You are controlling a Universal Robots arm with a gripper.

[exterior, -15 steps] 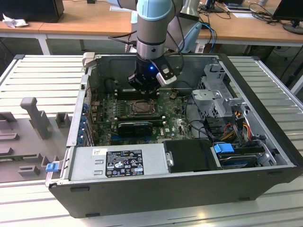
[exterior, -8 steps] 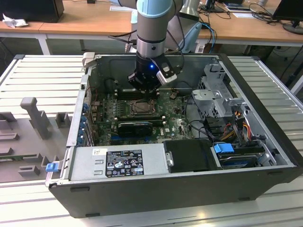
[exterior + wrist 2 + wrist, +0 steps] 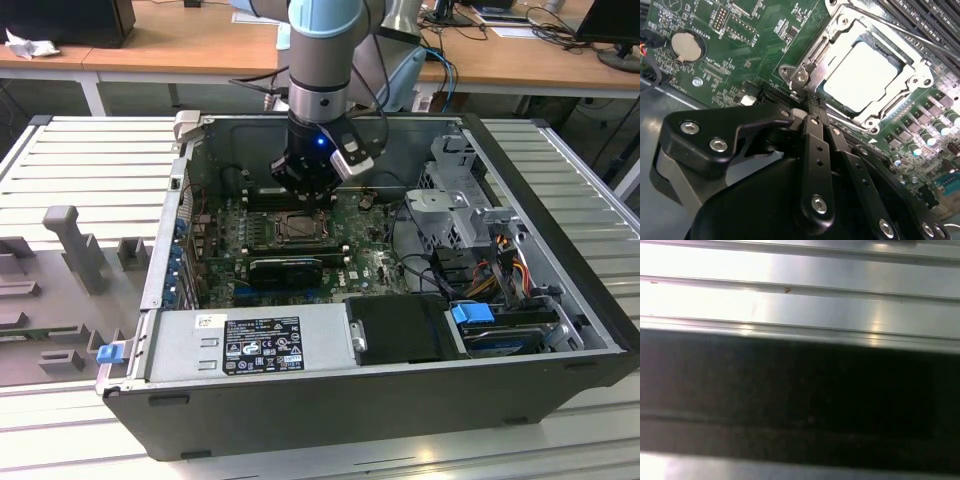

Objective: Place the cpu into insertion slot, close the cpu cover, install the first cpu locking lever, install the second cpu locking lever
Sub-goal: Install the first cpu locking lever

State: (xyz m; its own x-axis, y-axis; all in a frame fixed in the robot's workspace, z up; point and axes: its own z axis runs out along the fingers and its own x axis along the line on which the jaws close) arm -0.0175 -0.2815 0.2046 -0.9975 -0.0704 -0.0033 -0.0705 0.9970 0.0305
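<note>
Chip: the cpu (image 3: 860, 75) lies flat in the insertion slot (image 3: 896, 59), its pale metal top showing through the cut-out of the cpu cover (image 3: 832, 37); in the exterior view it sits near the middle of the green board (image 3: 298, 226).
Cover: the silver frame plate is down over the chip, flat around its edges, with a screwed hinge corner (image 3: 800, 77) on the side nearest the fingers.
Lever: a thin metal rod (image 3: 905, 31) runs along the far side of the frame, close to the long black memory slots (image 3: 920, 15).
Gripper: the gripper (image 3: 812, 111) has its black fingers (image 3: 815, 150) drawn together to a narrow tip with nothing seen between them; the tip is just beside the hinge corner of the cover, and contact cannot be told. In the exterior view it (image 3: 305, 195) hangs inside the open computer case (image 3: 560, 200), just above the chip.
Board: the green motherboard (image 3: 740, 50) carries a round coin battery (image 3: 687, 46).
Surroundings: the case lies on a ribbed metal table (image 3: 90, 160); the first wrist view shows ribbed metal (image 3: 800, 305) above a dark band.
</note>
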